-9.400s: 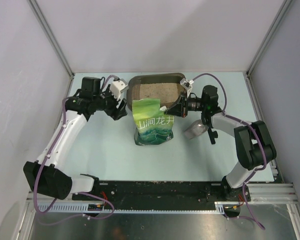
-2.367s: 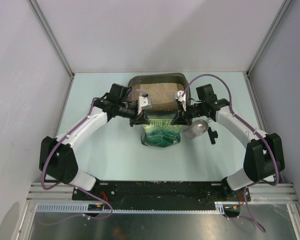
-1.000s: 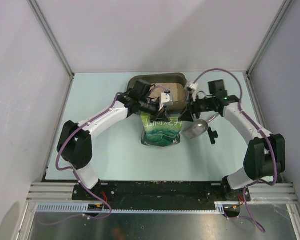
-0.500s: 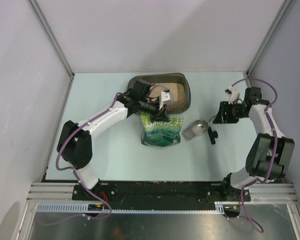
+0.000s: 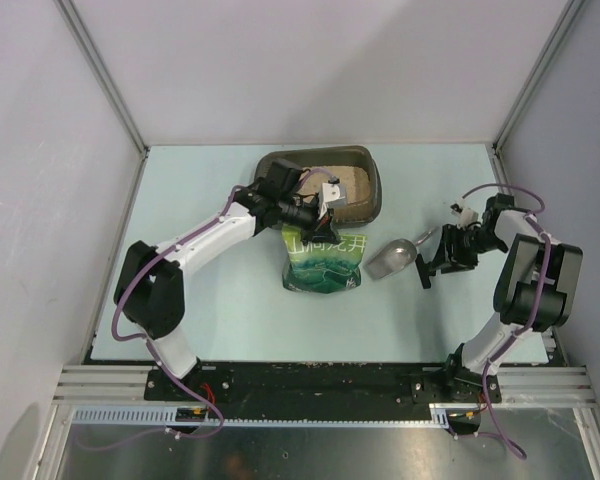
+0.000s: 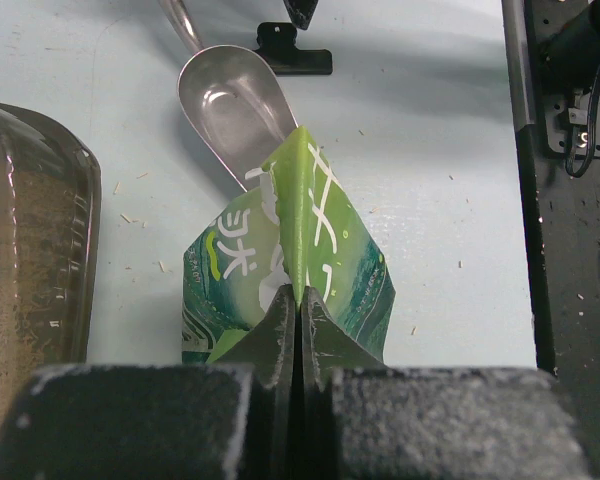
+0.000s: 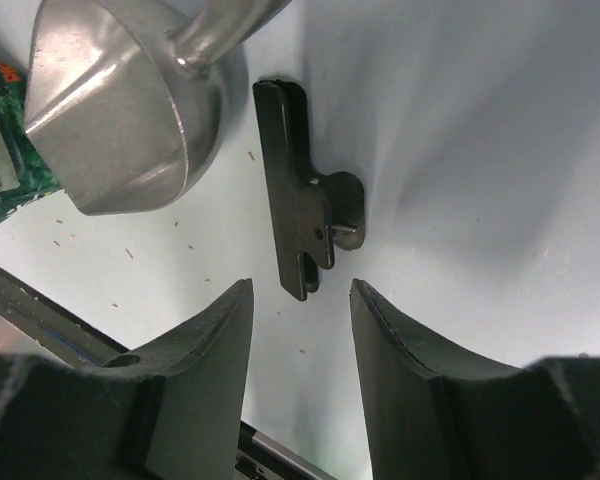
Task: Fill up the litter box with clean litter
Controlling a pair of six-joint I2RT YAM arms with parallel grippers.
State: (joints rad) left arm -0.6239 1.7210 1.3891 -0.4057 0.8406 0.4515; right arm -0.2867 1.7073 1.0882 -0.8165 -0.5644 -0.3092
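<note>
My left fingers (image 6: 276, 330) clench the soft-looking green pouch (image 6: 330, 270) by its top fold; right fingers (image 7: 205, 350) gape over a black clip (image 7: 305, 215).

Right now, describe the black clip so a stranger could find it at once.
Start at the central green bag and move right past the silver scoop. The black clip lies flat beside the scoop's bowl, before the open right gripper; it alone is small and dark.

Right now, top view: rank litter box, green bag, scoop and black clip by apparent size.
1. litter box, largest even though partly covered
2. green bag
3. scoop
4. black clip, clearly smallest
</note>
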